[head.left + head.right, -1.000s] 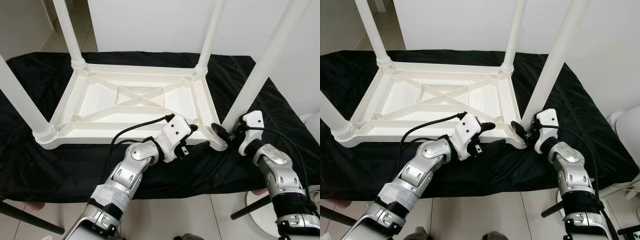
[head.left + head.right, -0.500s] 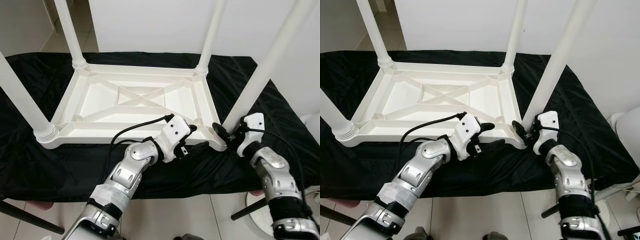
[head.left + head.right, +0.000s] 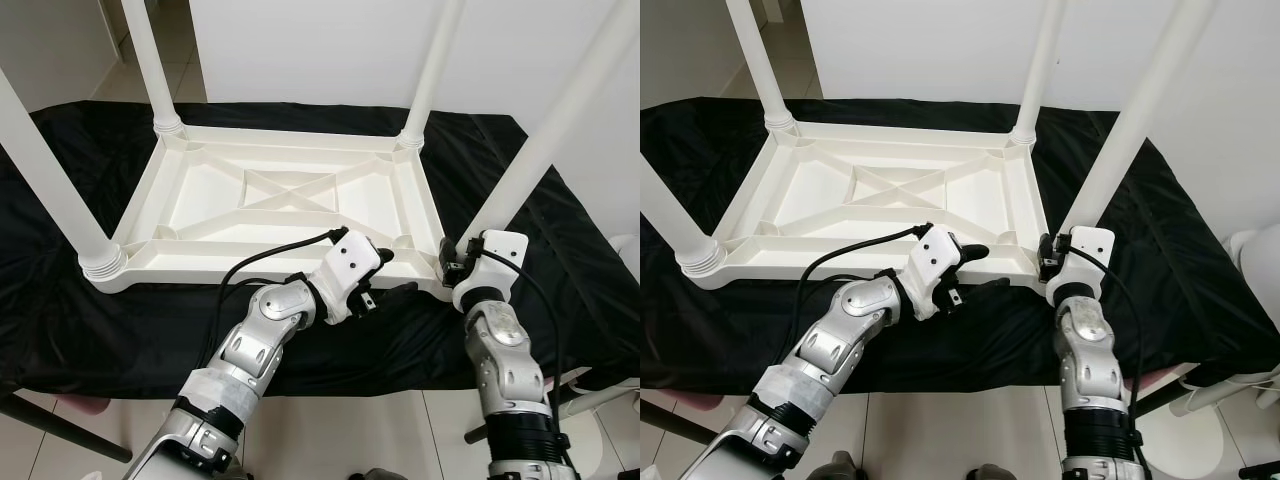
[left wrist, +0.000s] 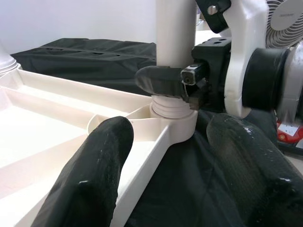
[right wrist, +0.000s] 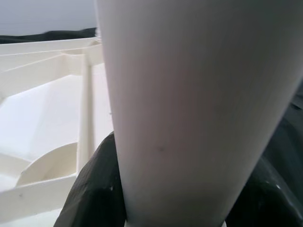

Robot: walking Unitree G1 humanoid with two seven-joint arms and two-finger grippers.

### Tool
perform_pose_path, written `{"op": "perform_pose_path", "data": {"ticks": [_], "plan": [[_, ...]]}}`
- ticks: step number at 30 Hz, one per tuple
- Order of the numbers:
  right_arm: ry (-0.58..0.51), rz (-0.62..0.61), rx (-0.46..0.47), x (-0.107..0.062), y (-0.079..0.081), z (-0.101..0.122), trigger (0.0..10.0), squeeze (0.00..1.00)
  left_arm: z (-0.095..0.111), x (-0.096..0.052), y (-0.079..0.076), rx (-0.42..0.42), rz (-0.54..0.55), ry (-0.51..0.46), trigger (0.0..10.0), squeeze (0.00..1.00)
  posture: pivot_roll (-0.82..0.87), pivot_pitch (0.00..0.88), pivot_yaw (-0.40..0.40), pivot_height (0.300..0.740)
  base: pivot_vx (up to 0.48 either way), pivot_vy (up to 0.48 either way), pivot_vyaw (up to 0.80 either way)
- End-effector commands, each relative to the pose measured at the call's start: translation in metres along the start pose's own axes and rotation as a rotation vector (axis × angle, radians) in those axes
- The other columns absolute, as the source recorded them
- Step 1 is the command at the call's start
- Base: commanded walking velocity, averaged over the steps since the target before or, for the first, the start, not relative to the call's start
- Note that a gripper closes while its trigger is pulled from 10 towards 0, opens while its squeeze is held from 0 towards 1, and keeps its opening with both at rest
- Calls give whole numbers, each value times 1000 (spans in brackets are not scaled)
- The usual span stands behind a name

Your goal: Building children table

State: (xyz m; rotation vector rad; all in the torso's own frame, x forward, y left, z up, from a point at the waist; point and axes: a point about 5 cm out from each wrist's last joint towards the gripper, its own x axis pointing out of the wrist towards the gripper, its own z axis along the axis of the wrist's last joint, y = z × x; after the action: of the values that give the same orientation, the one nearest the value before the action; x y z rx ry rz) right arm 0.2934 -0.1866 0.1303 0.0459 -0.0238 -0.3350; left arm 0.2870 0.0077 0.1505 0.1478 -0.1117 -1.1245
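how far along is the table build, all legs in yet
Nearly done. All four white legs stand in the corner sockets of the upturned tabletop. In hand: the right hand is shut on the near-right leg just above its socket, while the left hand straddles the tabletop's near rim, open. Left: finishing that leg, then turning the table upright.

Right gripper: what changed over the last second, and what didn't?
The right gripper turned around the near right table leg and still straddles its base, fingers either side. The left gripper stayed open over the upturned tabletop's near rim. The table itself did not shift; the camera panned slightly.
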Motion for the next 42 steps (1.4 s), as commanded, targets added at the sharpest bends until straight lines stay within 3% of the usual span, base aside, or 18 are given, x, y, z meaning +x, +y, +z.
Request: {"op": "perform_pose_path", "data": {"ticks": [1, 7, 12, 13, 14, 20, 27, 28, 30, 31, 33, 35, 39, 42], "plan": [[51, -153, 12, -9, -1, -10, 10000, 0, -3, 0, -2, -12, -17, 13, 10000, 0, -13, 0, -35, 740, 0, 0, 0], [31, -76, 29, -10, 12, -5, 10000, 0, -3, 0, -2, -13, -17, 13, 10000, 0, -19, 0, -34, 740, 0, 0, 0], [-2, -29, 36, -10, 11, 2, 10000, 0, -3, 1, -2, -11, -17, 12, 10000, 0, -14, 0, -39, 740, 0, 0, 0], [-11, -20, 46, -10, 10, 3, 10000, 235, -3, 1, -1, -11, -15, 12, 10000, 0, -14, 0, -39, 740, 0, 0, 0], [-21, 13, 70, -10, 12, 5, 10000, 1000, -3, 1, -1, -9, -14, 11, 10000, 0, -13, 0, -40, 740, 0, 0, 0], [-34, 40, 85, -11, 14, 7, 10000, 1000, -3, 1, -1, -9, -12, 10, 10000, 0, -11, 0, -41, 740, 0, 0, 0], [-14, 177, 93, -11, -6, -1, 10000, 1000, -3, 0, 0, -3, -9, 15, 10000, 0, -9, 0, -39, 740, 0, 0, 0], [-13, 224, 64, -9, -12, -1, 10000, 659, -3, 0, 1, -2, -9, 15, 10000, 0, -10, 0, -38, 740, 0, 0, 0], [-12, 254, 44, -7, -15, -1, 10000, 659, -3, 0, 1, -1, -9, 14, 10000, 0, -10, 0, -38, 740, 0, 0, 0], [-13, 300, 21, -6, -18, -1, 10000, 0, -3, 1, 1, -1, -9, 14, 10000, 0, -12, 0, -34, 740, 0, 0, 0], [-13, 300, 21, -6, -18, -1, 10000, 0, -3, 1, 1, -1, -9, 14, 10000, 0, -12, 0, -34, 740, 0, 0, 0], [0, 520, -106, 1, -21, -1, 10000, 0, -2, 2, 2, 1, -16, 13, 10000, 0, -23, 0, -19, 740, 0, 0, 0], [12, 585, -141, 2, -22, -2, 10000, 0, -2, 2, 1, 1, -19, 13, 10000, 0, -23, 0, -19, 740, 0, 0, 0], [36, 704, -199, 12, -23, -2, 10000, 0, 0, 4, 2, 2, -26, 10, 10000, 0, -37, 0, -1, 740, 0, 0, 0]]}}
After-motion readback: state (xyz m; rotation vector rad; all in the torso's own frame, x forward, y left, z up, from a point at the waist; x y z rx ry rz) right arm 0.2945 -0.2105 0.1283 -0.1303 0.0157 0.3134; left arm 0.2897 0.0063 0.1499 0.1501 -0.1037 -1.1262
